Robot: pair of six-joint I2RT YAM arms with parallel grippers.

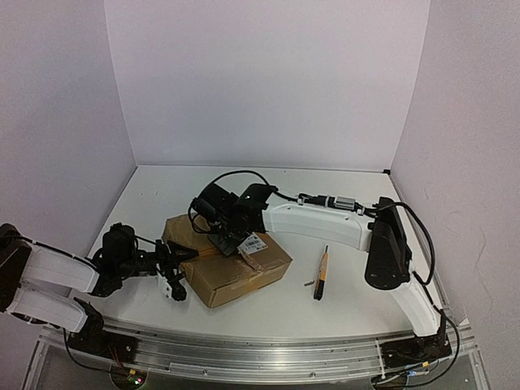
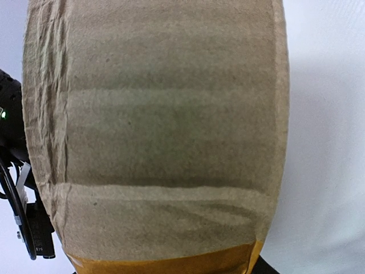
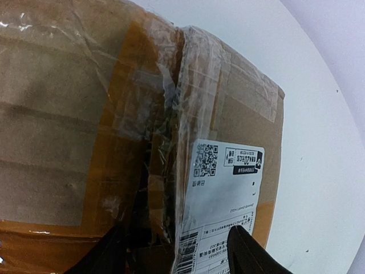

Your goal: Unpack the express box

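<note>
Flat brown corrugated-cardboard express box (image 1: 236, 268) sits on the white bench (image 1: 162, 191), directly under the right pincer (image 3: 174, 237) & wedged in the left pincer (image 1: 184, 270). Right pincer hangs just above the box top w/ jaws wide apart, holding nothing; the crinkled clear tape seam (image 3: 171, 114) runs btwn its fingers, w/ the white barcode shipping label (image 3: 225, 194) just ahead of one finger. Left pincer is part-open, clamped on the box's left edge; its cam sees mostly cardboard wall. Slim yellow-black utility knife (image 1: 322, 275) lies on the bench well right of the right pincer, apart from the box.
</note>
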